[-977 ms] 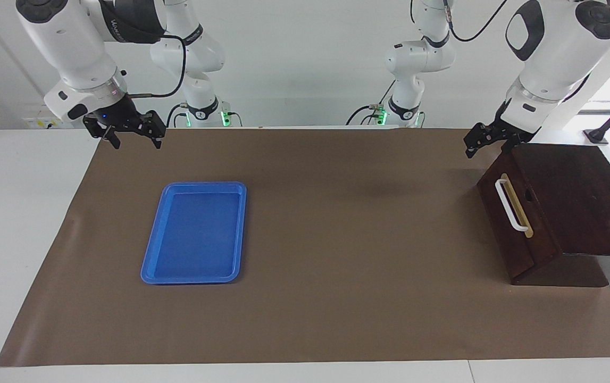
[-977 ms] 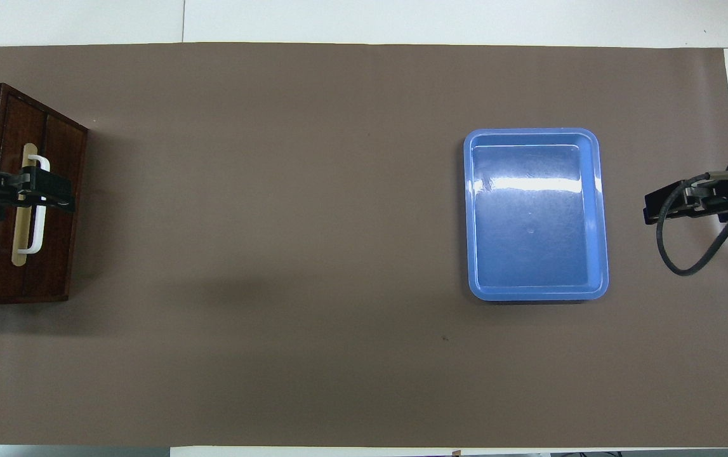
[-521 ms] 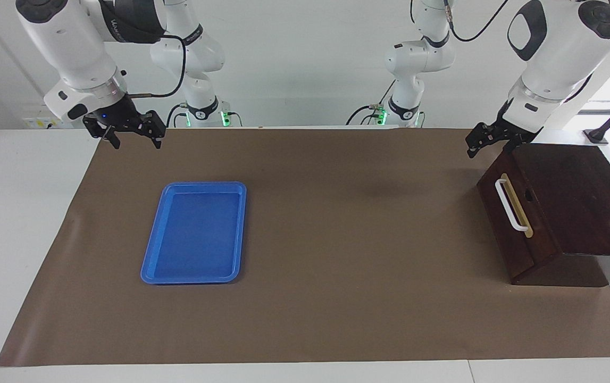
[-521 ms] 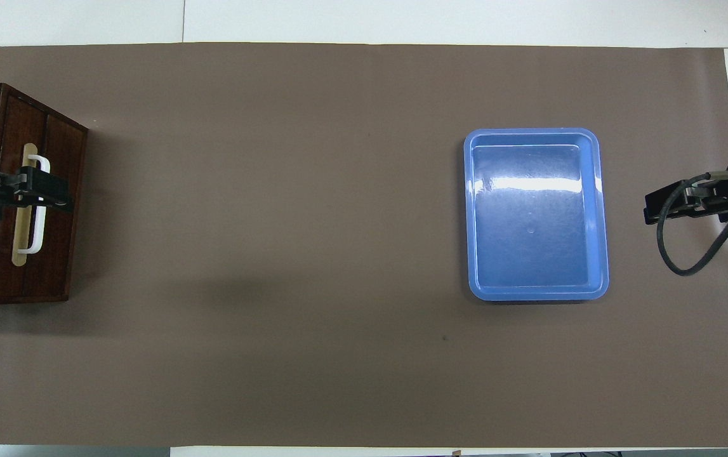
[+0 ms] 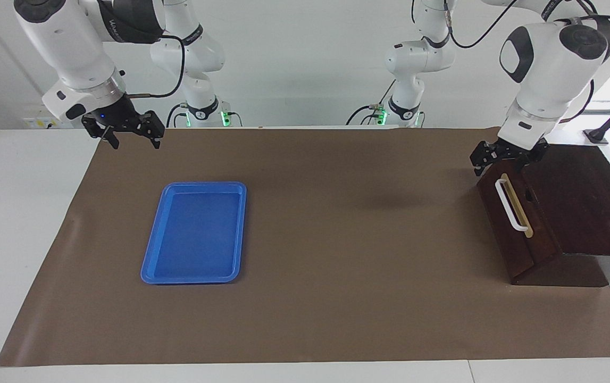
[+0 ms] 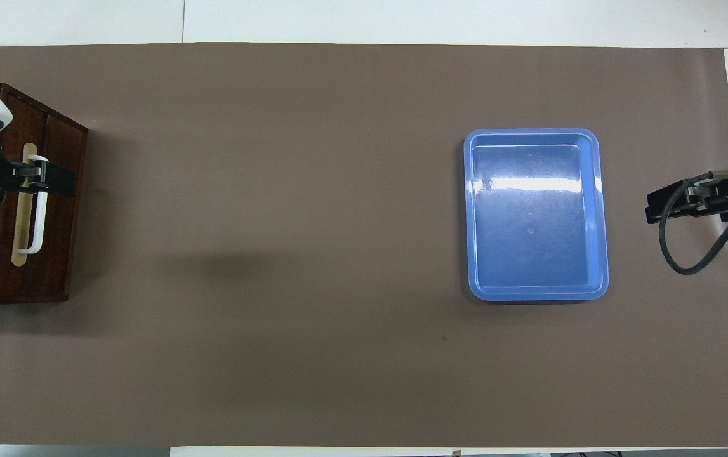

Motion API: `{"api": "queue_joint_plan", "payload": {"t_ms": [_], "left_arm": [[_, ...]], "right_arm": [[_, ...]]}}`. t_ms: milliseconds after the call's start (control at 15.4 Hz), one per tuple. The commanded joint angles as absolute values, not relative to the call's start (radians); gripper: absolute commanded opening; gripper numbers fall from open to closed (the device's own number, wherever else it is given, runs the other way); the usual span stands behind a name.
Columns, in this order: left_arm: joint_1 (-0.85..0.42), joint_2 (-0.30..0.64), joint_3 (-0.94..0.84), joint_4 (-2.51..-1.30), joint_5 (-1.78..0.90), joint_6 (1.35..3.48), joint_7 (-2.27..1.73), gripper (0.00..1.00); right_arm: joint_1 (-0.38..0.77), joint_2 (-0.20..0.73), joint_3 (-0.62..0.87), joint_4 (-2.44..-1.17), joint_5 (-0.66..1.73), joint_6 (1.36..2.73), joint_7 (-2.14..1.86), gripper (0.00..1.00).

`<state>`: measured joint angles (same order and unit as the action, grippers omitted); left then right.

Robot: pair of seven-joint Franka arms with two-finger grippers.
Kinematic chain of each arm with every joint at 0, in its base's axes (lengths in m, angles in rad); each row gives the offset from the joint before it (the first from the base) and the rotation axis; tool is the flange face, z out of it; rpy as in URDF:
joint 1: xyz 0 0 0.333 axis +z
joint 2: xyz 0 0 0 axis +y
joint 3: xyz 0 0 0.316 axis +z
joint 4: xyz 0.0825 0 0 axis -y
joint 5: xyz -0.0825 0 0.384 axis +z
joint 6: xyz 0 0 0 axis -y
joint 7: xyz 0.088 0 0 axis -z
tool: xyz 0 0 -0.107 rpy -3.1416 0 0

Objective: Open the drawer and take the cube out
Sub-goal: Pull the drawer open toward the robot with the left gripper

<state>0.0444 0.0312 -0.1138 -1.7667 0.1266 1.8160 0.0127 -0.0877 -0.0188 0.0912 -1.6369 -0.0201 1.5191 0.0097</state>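
Note:
The drawer is shut in its dark brown box at the left arm's end of the table. Its white bar handle runs along a tan strip on the front. My left gripper hangs open over the top edge of the drawer front, by the handle end nearer to the robots. It holds nothing, and I cannot tell whether it touches the handle. My right gripper waits open and empty over the mat's edge at the right arm's end. The cube is hidden.
A flat blue tray lies empty on the brown mat, toward the right arm's end. The box stands partly off the mat at the table's edge.
My left gripper has come down and turned, moving from above the box's corner to the top of the drawer front at the handle's end. The right arm has not moved.

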Motion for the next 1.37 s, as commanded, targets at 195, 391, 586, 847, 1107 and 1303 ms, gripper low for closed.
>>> {"api": "queue_joint_plan", "payload": {"t_ms": [195, 391, 586, 847, 1107, 1303], "left_arm": [[0.037, 0.112, -0.109, -1.847, 0.268, 1.996, 0.071, 1.00], [0.037, 0.127, -0.109, -1.903, 0.334, 2.092, 0.095, 1.00], [0.051, 0.136, -0.109, -1.951, 0.439, 2.203, 0.127, 1.00], [0.060, 0.144, -0.109, -1.980, 0.439, 2.214, 0.126, 1.00], [0.081, 0.141, -0.109, -1.985, 0.439, 2.207, 0.127, 1.00], [0.092, 0.141, -0.109, -1.985, 0.439, 2.210, 0.127, 1.00]], "right_arm": [[-0.107, -0.035, 0.103, -1.658, -0.003, 1.575, -0.002, 1.00], [-0.117, -0.032, 0.103, -1.655, -0.002, 1.614, -0.006, 1.00], [-0.124, -0.031, 0.101, -1.655, -0.002, 1.618, -0.021, 1.00], [-0.124, -0.032, 0.103, -1.658, -0.002, 1.629, -0.020, 1.00], [-0.153, -0.031, 0.101, -1.655, 0.000, 1.623, -0.035, 1.00], [-0.153, -0.032, 0.101, -1.657, 0.000, 1.620, -0.038, 1.00]]}}
